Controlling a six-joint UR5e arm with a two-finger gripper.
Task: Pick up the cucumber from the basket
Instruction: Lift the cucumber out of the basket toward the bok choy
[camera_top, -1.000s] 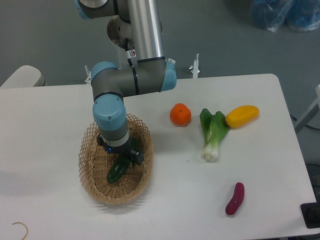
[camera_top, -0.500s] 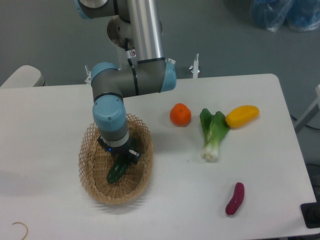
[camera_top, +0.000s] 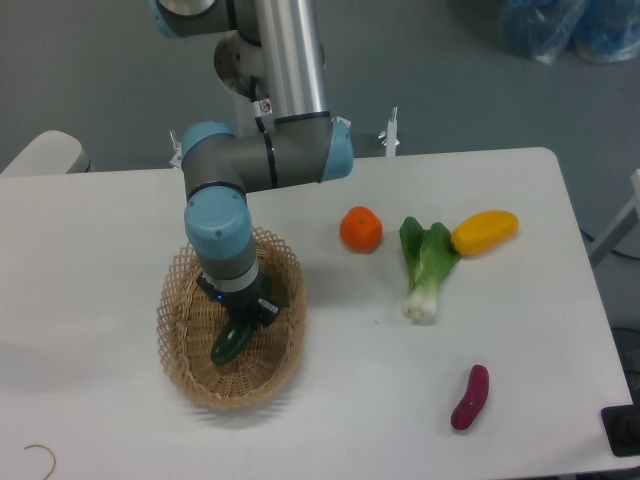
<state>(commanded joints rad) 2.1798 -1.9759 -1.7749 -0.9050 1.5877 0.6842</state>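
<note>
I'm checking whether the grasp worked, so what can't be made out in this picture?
- Gripper: its fingertips and grip on the cucumber are hidden under the arm's wrist.
- Cucumber: its upper end is covered by the gripper.
- Basket: the arm blocks part of its far rim.
- Bottom right corner: a dark object, cut off by the edge.

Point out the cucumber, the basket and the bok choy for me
cucumber (camera_top: 228, 344), fixed camera, on its lower exposed end below the gripper.
basket (camera_top: 176, 322), fixed camera, on the left woven rim.
bok choy (camera_top: 423, 290), fixed camera, on the white stem near its base.
</note>
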